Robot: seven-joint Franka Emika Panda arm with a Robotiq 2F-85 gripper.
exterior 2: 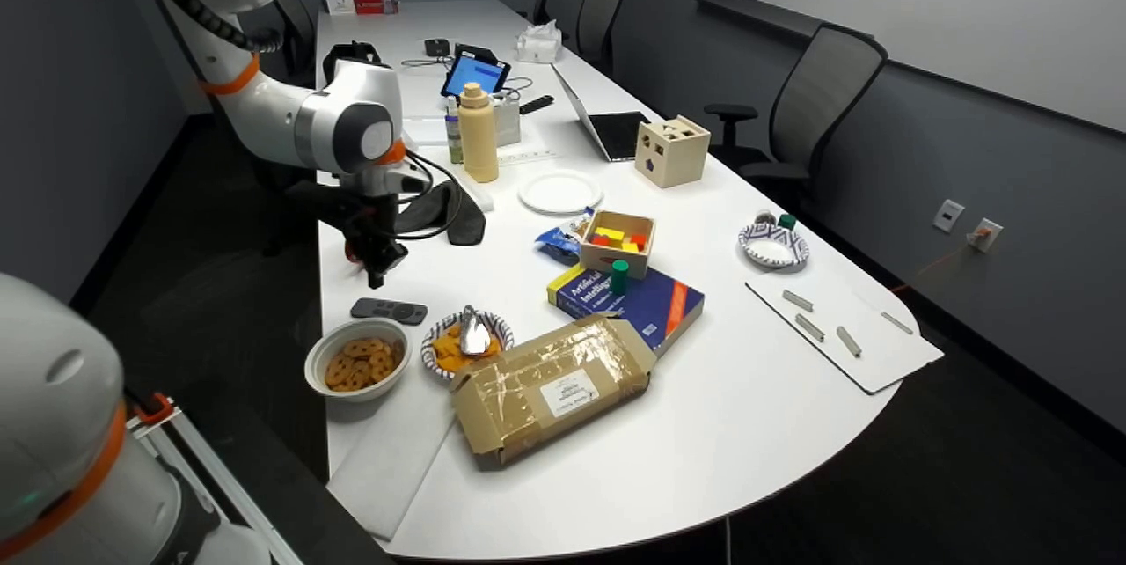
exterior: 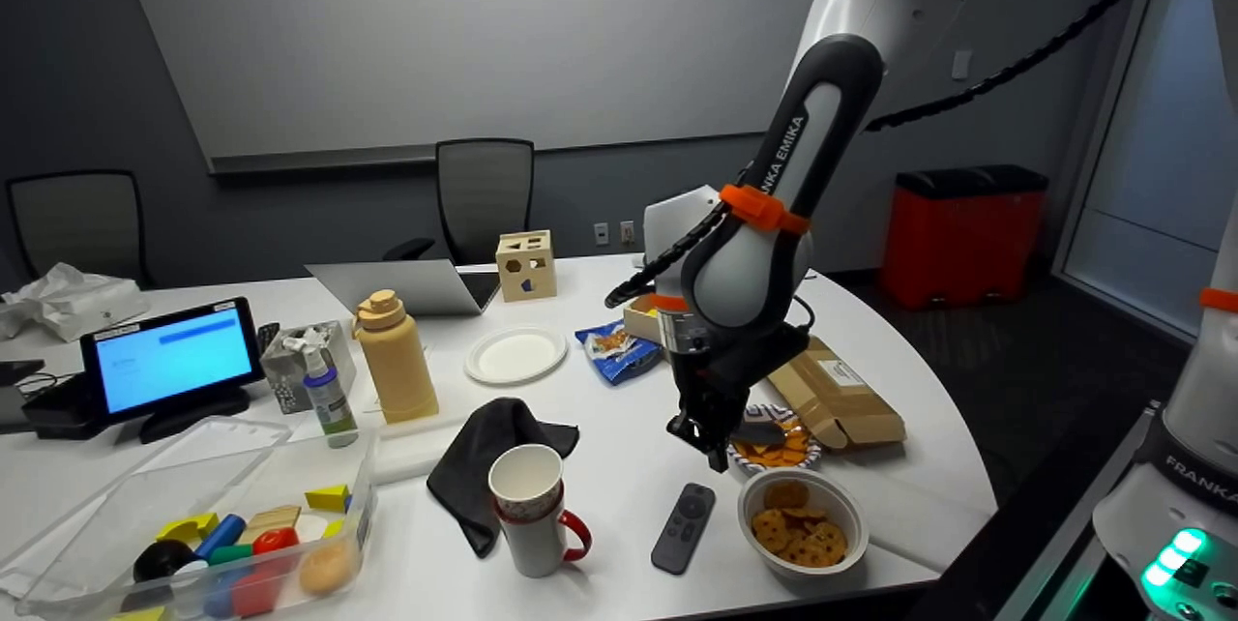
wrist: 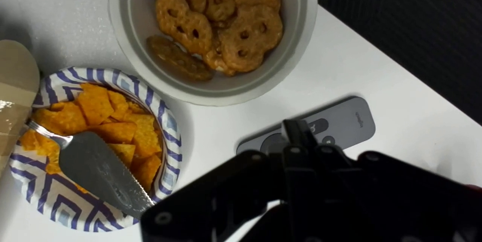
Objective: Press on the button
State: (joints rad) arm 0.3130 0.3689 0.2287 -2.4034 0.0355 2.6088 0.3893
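Observation:
The slim dark remote control (exterior: 684,528) lies flat on the white table in both exterior views (exterior 2: 388,311). In the wrist view the remote (wrist: 350,121) shows a long dark key (wrist: 319,125), a small round key (wrist: 328,140) and a round pad partly hidden by the fingers. Which key is the button cannot be told. My gripper (exterior: 718,459) points down above the remote, apart from it in both exterior views (exterior 2: 376,279). In the wrist view the gripper's fingertips (wrist: 298,126) are together with nothing seen between them, and they cover the middle of the remote.
A bowl of crackers (wrist: 216,98) stands close beside the remote. A patterned paper bowl (wrist: 170,144) holds chips and a serving blade (wrist: 101,174). Stacked cups (exterior: 532,539) with a red handle, a dark cloth (exterior: 474,466) and a cardboard box (exterior: 837,394) stand around. The table's edge is near.

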